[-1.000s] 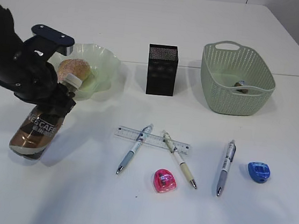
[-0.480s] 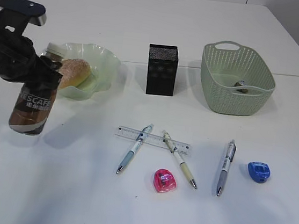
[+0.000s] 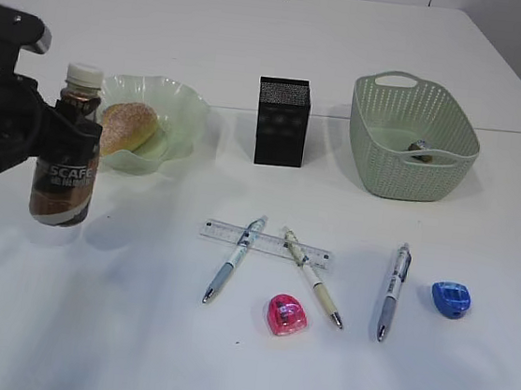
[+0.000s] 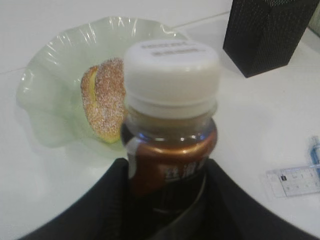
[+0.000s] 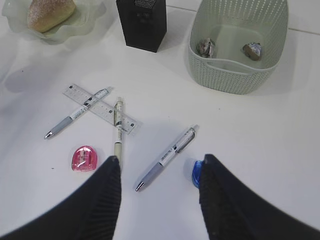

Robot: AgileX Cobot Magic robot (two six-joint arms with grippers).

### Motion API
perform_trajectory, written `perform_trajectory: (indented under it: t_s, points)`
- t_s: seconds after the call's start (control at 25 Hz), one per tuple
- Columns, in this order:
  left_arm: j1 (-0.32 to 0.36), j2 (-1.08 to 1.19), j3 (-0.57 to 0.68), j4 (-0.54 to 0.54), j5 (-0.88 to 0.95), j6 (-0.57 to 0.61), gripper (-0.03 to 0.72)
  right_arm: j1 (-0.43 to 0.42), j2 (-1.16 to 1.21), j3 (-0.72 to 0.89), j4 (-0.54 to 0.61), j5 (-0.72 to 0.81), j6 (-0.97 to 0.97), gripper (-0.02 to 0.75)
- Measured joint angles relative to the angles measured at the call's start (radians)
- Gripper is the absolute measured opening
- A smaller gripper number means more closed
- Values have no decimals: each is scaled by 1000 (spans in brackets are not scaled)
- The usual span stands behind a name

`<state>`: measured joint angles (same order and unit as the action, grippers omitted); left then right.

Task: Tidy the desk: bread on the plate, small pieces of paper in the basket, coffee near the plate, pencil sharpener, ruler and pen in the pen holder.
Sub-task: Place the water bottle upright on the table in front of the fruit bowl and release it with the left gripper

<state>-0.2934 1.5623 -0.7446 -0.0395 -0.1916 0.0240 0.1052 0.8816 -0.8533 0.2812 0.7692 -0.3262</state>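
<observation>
My left gripper [image 3: 56, 151] is shut on the brown coffee [image 3: 65, 173] bottle, held upright just left of the pale green plate [image 3: 192, 104]; its base is several centimetres above the desk [image 3: 132, 331]. The bread [image 3: 127, 127] lies in the plate. In the left wrist view the coffee [image 4: 170, 125] fills the space between my black fingers [image 4: 95, 205]. My right gripper [image 5: 161, 159] hangs open over a pen [image 5: 167, 157], beside the blue pencil sharpener [image 5: 196, 171]. The clear ruler [image 3: 264, 243] lies under two pens [image 3: 232, 260]. The pink pencil sharpener [image 3: 286, 315] sits below them.
The black mesh pen holder [image 3: 281, 122] stands mid-desk behind the pens. The sage basket [image 3: 409, 174] at the right holds two small pieces of paper [image 5: 206, 46]. A third pen [image 3: 393, 290] lies left of the blue sharpener [image 3: 450, 299].
The left arm swung back to the left and turned the coffee from tilted to upright, ending left of the plate. Nothing else moved.
</observation>
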Motion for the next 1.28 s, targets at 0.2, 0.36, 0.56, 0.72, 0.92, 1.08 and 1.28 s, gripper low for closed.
perform_trajectory:
  t_s: [0.2, 0.36, 0.56, 0.72, 0.92, 1.08, 1.28]
  points:
    - [0, -1, 64, -15, -186, 0, 298, 0, 0, 0, 0, 0, 0, 406]
    - [0, -1, 113, -16, -322, 0, 298, 0, 0, 0, 0, -9, 0, 406]
    - [2, 22, 146, -47, -458, 0, 298, 0, 0, 0, 0, -15, 0, 406]
    - [2, 78, 148, -69, -494, 0, 298, 0, 0, 0, 0, -16, 0, 406]
    - [2, 122, 147, -73, -546, 0, 298, 0, 0, 0, 0, -16, 0, 406]
    - [2, 157, 147, -97, -578, 0, 298, 0, 0, 0, 0, -18, 0, 406]
    - [2, 187, 147, -155, -617, 0, 298, 0, 0, 0, 0, -18, 0, 406]
